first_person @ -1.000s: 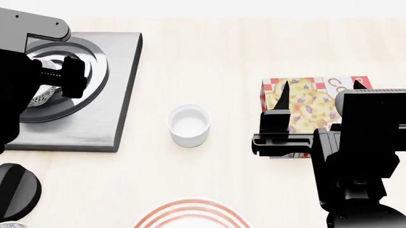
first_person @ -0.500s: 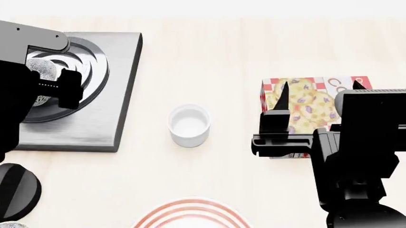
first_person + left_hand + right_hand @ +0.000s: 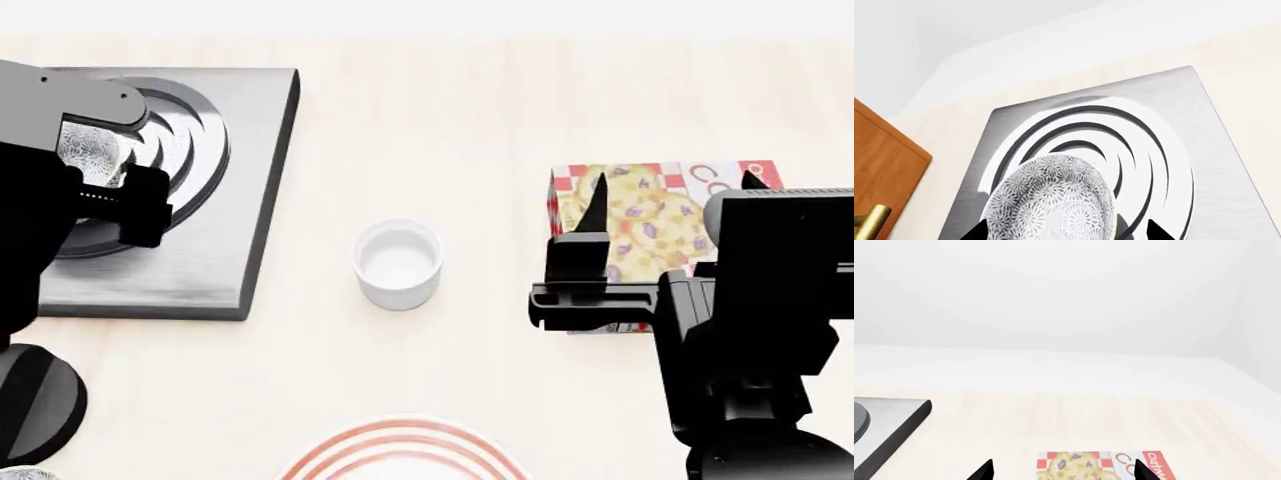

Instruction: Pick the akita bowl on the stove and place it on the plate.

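Left pincer (image 3: 1064, 235): open wide around the bowl (image 3: 1051, 200); one black tip is showing on each side of it in the left wrist view, but it is not yet gripping the bowl, which is sitting tilted over the burner rings. In the head view the bowl (image 3: 91, 148) is peeking out under the left arm, at about 10 o'clock from the cup (image 3: 398, 263).

Stove (image 3: 200, 260): grey slab, far left of the counter (image 3: 441, 120).

Step in hand, by judgement: bringing the open left pincer into place at the bowl on the stove.

Plate (image 3: 398, 452): red-ringed, at 6 o'clock from the cup, only its far rim showing.

Next move calls for gripping the bowl, lifting it clear of the stove and carrying it toward 5 o'clock, clearing the cup, then lowering it centred.

Right pincer (image 3: 667, 205): hanging open and empty over the cookie box (image 3: 641, 215).
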